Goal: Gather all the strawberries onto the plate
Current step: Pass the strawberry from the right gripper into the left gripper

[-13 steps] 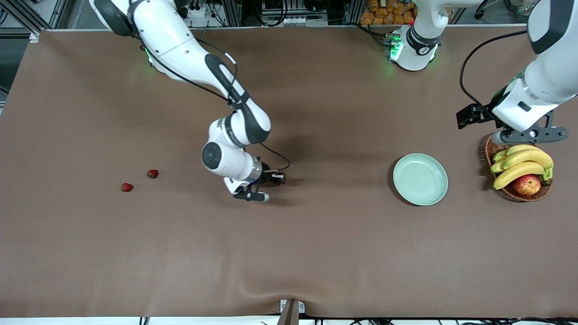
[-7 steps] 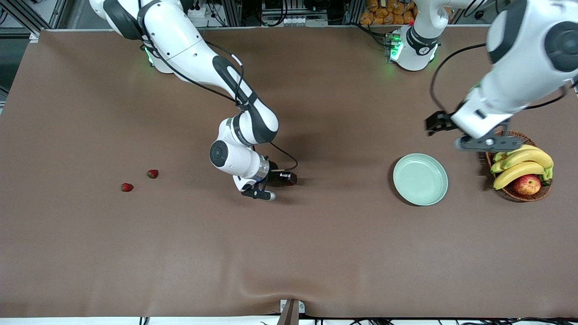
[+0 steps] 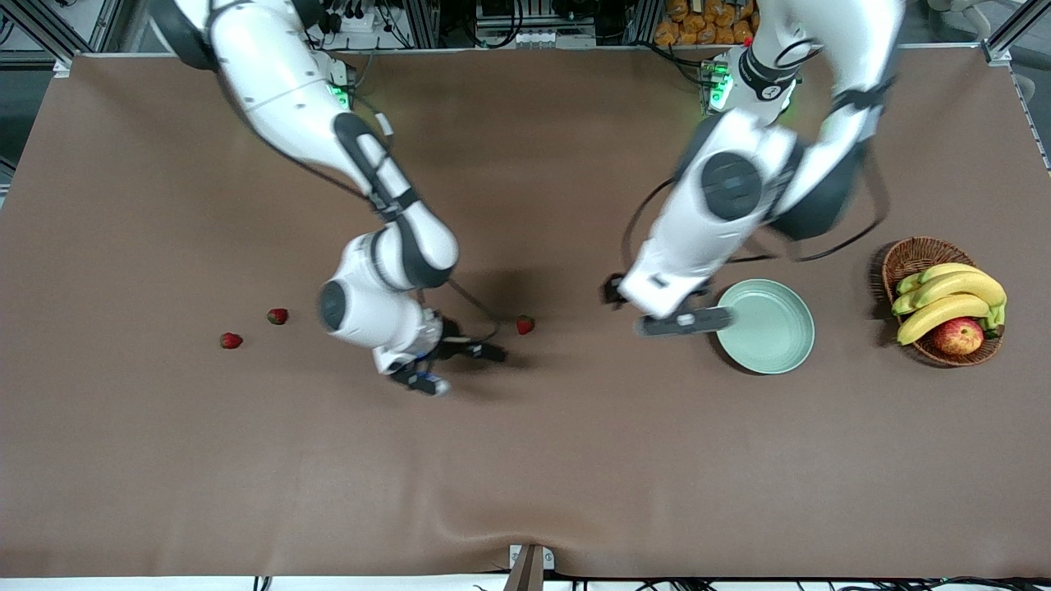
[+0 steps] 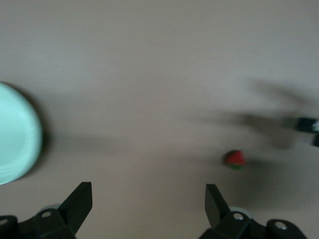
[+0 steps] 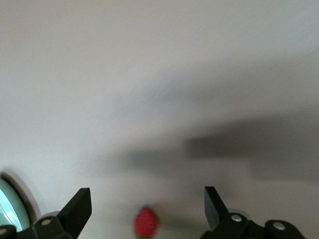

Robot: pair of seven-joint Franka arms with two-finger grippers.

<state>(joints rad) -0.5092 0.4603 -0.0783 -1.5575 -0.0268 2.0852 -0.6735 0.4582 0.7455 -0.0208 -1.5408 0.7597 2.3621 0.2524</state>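
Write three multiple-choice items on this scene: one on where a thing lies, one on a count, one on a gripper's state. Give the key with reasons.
1. Where is the strawberry closest to the plate?
A. In the plate
B. On the table between the two grippers
C. In the basket

2. How many strawberries are in the plate?
A. None
B. One
C. Three

3. What is the state of the right gripper?
A. Shut on a strawberry
B. Open and holding nothing
C. Shut on the plate's rim

Key: 1 B, the berry lies bare on the table, with the left gripper toward the plate; 2 A, the plate is bare, all three berries on the table; 3 B, its fingers stand apart, the berry beside them.
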